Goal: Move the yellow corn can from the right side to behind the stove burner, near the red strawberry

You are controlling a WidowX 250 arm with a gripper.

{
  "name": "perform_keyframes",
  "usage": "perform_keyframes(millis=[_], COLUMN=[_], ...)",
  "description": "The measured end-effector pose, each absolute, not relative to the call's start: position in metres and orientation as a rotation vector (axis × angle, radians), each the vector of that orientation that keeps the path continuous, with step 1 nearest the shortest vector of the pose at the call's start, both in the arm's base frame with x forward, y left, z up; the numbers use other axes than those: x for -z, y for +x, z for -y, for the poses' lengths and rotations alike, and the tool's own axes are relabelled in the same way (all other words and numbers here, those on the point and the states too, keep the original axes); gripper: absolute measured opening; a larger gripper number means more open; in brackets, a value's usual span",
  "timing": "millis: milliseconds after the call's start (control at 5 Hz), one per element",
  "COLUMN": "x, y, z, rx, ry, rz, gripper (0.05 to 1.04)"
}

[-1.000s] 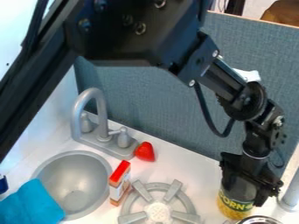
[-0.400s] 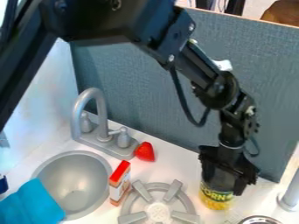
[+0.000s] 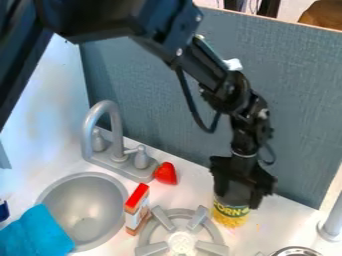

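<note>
Can (image 3: 230,212) of yellow with a green label, that's what the black gripper (image 3: 238,197) has hold of; its jaws are pinching it round the upper part, with the yellow bottom poking out below them. The can stands more or less upright, though I can't tell whether its base touches the white table (image 3: 270,232). The arm (image 3: 220,85) slants across from the upper left, then drops down to the jaws.

From where I'm standing, a grey burner (image 3: 157,248) lies just left of the jaws and nearer me. Farther left there's a small carton (image 3: 137,212) with a red top, upright beside the sink (image 3: 87,212), and a red strawberry-like piece (image 3: 165,173) next to the foot of the grey faucet (image 3: 113,135). A blue cloth (image 3: 37,234) hangs over the sink's rim, well apart from the jaws. Behind them rises a blue-grey panel (image 3: 294,110), and off to their right stands a grey post (image 3: 332,222).
</note>
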State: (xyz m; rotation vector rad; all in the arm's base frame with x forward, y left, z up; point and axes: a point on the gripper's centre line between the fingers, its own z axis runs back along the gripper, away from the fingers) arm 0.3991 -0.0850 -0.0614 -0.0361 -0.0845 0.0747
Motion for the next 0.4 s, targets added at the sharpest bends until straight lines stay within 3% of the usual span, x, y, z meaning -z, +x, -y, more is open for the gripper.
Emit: perform_keyframes(millis=[400], x=[0.061], y=[0.400], z=[0.039], rx=[-0.194], ry=[-0.045], rz=[0.094], gripper=[1.002])
